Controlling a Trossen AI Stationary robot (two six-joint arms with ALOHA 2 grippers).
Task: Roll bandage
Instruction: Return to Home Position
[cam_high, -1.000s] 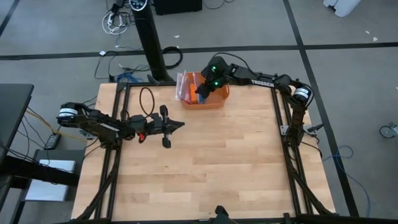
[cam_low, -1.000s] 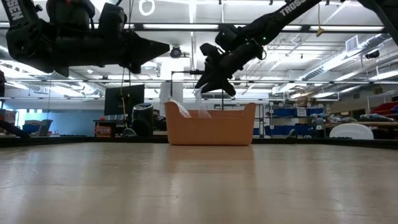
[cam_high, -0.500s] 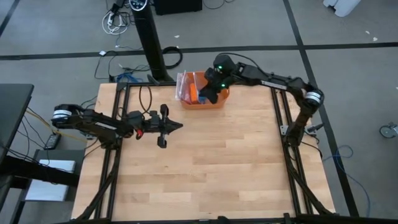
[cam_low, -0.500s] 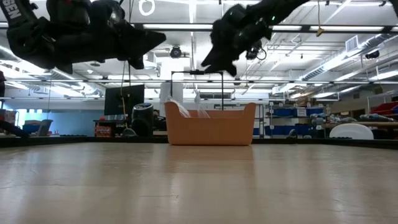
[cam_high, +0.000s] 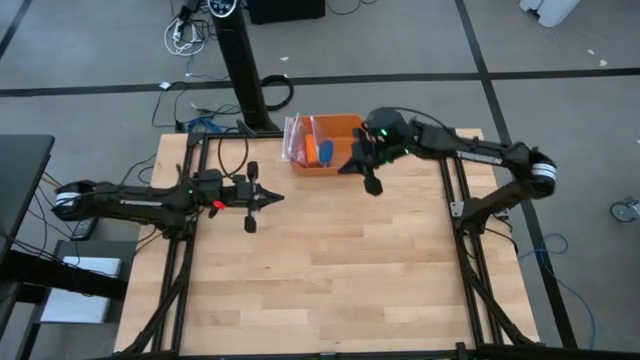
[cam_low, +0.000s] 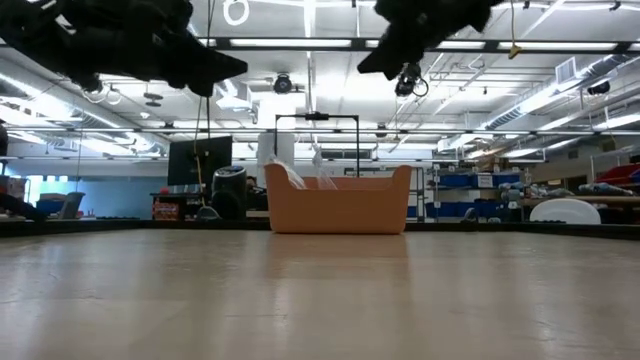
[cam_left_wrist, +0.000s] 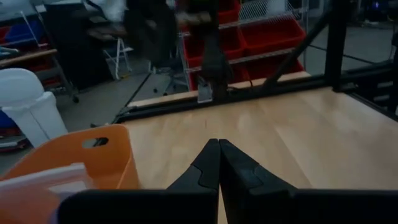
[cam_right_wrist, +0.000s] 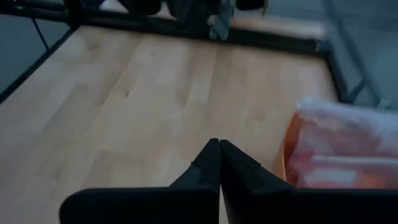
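Note:
The blue bandage (cam_high: 326, 152) lies inside an orange bin (cam_high: 345, 125) at the table's far edge, beside a clear plastic bag (cam_high: 297, 140). My right gripper (cam_high: 373, 188) hangs shut and empty above the table, just off the bin's near right corner. My left gripper (cam_high: 278, 197) is shut and empty too. It points level toward the table's right edge from the left side, well short of the bin. The low view shows both grippers high above the tabletop, the left (cam_low: 240, 68) and the right (cam_low: 365, 68).
The bin (cam_low: 338, 200) stands on the wood table, with the plastic bag's edge (cam_low: 285, 172) sticking up over its rim. The left wrist view shows the bin (cam_left_wrist: 74, 162). The right wrist view shows the bag in the bin (cam_right_wrist: 336, 149). Bare tabletop (cam_high: 340, 270) spreads toward the near edge.
My right gripper has risen out of the bin, moved toward the table's right and near edges, rolled about its own axis and shut with nothing in it. My left gripper has drawn back toward the left edge and risen a little.

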